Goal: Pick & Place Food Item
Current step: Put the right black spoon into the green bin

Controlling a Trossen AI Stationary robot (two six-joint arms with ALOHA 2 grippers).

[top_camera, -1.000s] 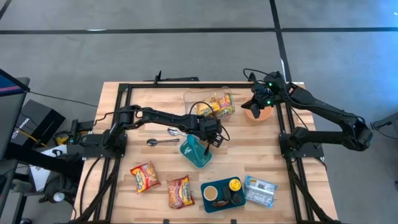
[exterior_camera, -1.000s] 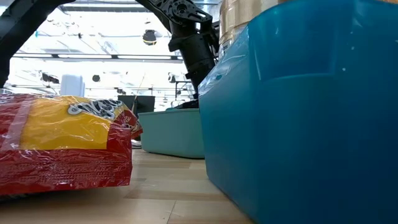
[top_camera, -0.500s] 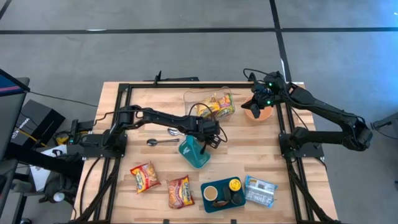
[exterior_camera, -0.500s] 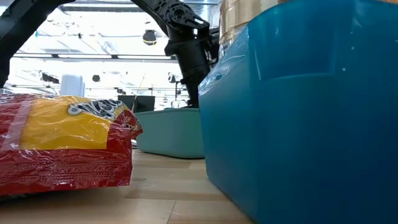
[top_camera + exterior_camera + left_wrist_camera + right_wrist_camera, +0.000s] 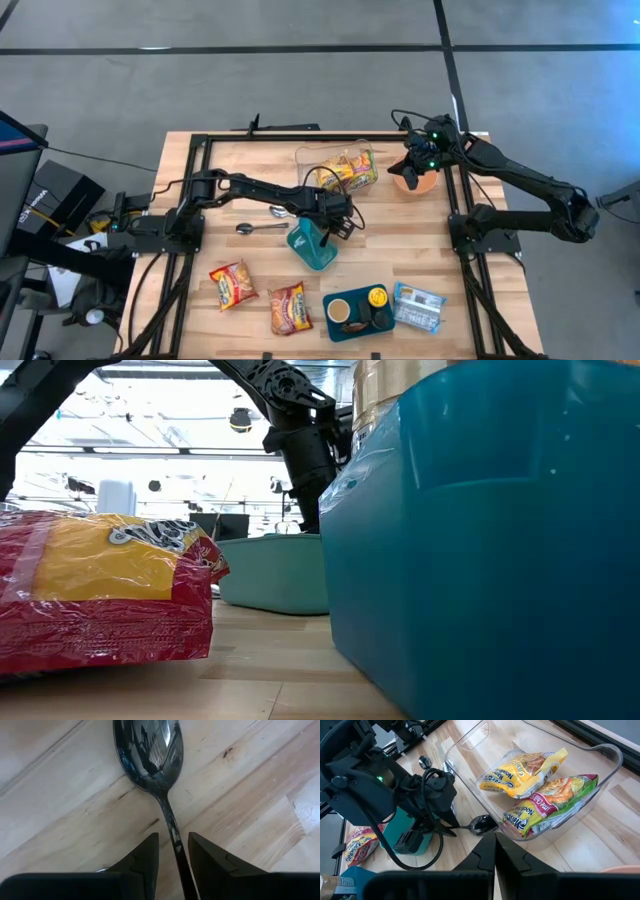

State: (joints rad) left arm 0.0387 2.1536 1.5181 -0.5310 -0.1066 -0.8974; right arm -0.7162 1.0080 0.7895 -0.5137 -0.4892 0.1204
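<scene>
Straddling a dark spoon's handle beside the clear bin [image 5: 470, 742] of noodle packs [image 5: 547, 802], left gripper [image 5: 173, 857] could drop it w/ so thin a hold; right gripper [image 5: 495, 851] shut, idle.

Robot lab bench, not a kitchen.
Wooden table [image 5: 250, 160] stood on grey concrete floor [image 5: 300, 90] (cables trailing), ceiling lights [image 5: 150, 455] behind.

glossy metal spoon [image 5: 152, 755]; matt pale wood table [image 5: 60, 810].
</scene>
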